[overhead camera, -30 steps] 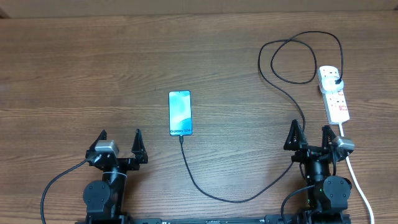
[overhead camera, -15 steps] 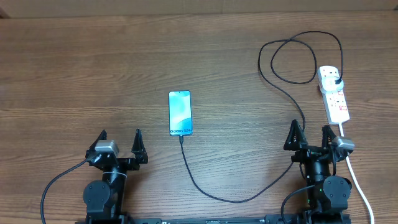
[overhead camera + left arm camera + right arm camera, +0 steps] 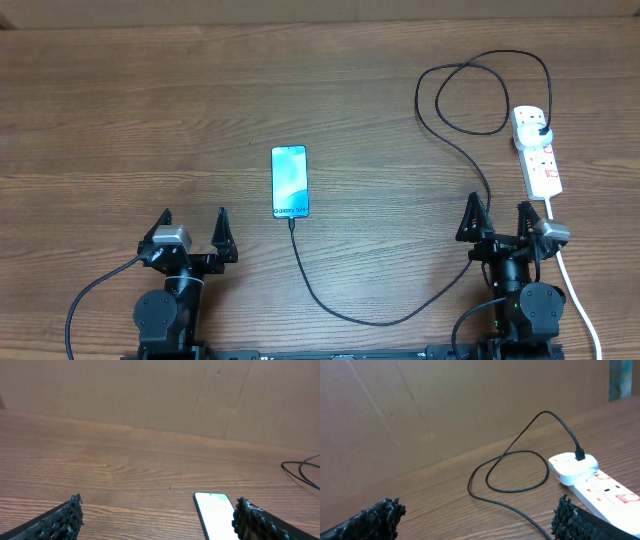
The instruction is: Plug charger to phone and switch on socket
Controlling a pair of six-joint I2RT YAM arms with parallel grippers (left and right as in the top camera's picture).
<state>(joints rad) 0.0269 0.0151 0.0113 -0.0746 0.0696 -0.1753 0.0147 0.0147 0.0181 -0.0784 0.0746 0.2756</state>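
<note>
Overhead, phone: the phone [image 3: 290,181] is lying flat about mid-table, its bottom edge facing the near edge.
Overhead, charger: the charger [image 3: 370,321] is leaving that bottom edge, apparently seated already. It is sagging toward the near edge, then looping by the far right corner.
Overhead, socket: the socket [image 3: 537,152] is lying along the right edge, carrying the charger's plug at its far end, with its white cord [image 3: 572,285] trailing past the right arm.
Overhead, claws: the left claw [image 3: 193,218] and right claw [image 3: 497,208] are gaping wide at the near edge, gripping nothing.
Left wrist: the fingers [image 3: 60,520] are framing the phone's top, with nothing blocking it.
Right wrist: the socket is sitting just ahead with the cable loop beside it and a cardboard wall [image 3: 420,410] behind. Switching it on is probably what is remaining.
</note>
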